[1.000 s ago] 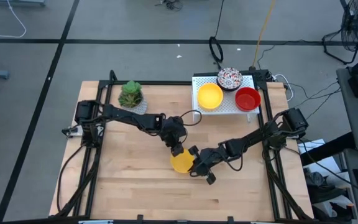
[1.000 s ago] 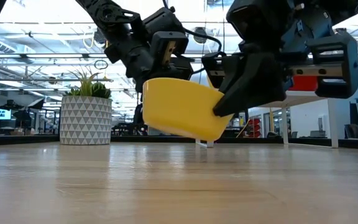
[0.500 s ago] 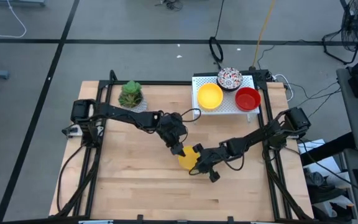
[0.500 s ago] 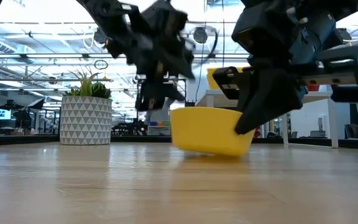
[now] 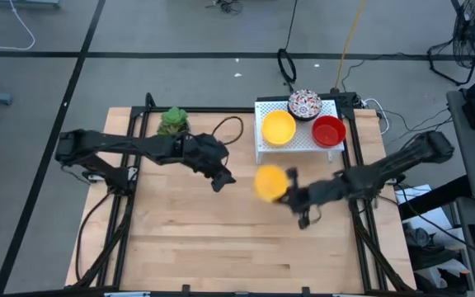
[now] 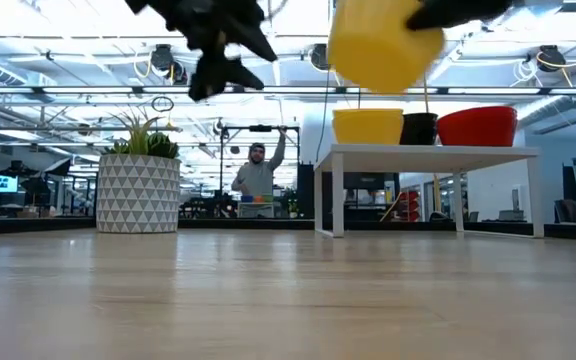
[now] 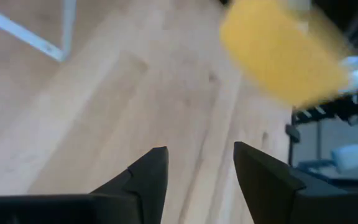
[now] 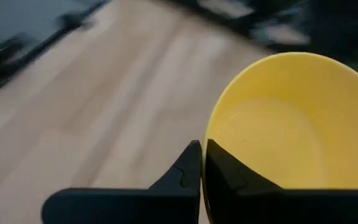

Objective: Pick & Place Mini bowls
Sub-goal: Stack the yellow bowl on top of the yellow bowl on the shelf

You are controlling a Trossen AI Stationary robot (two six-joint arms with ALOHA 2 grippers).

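Observation:
A yellow mini bowl (image 5: pixel 269 182) (image 6: pixel 380 45) hangs high above the table's middle, with my right gripper (image 8: pixel 202 149) (image 5: pixel 287 190) shut on it. My left gripper (image 5: pixel 221 178) (image 7: pixel 201 167) stands open to the bowl's left and above the table, touching nothing. In the left wrist view the bowl (image 7: pixel 284 53) lies ahead of its fingers. At the far right a white rack (image 5: pixel 297 147) carries a yellow bowl (image 5: pixel 278 128), a speckled white bowl (image 5: pixel 304 104) and a red bowl (image 5: pixel 329 130), each resting on its base. My right gripper pinches the yellow bowl's rim (image 8: pixel 209 134) between its two fingers, one finger inside the bowl and one outside. The fingers come from the table's right side, slanting slightly downward. The bowl is lifted well clear of the table and tilted.
A green plant in a white patterned pot (image 5: pixel 172 123) (image 6: pixel 138 180) stands at the table's far left. The rack's legs (image 6: pixel 336 195) stand on the tabletop. A person (image 6: pixel 256 178) stands in the room far behind the table.
My left gripper has opened, let go of the yellow bowl, and gone up and toward the table's left. My right gripper has risen with the bowl toward the rack at the far right. The bowl was low over the table; now it hangs high and clear.

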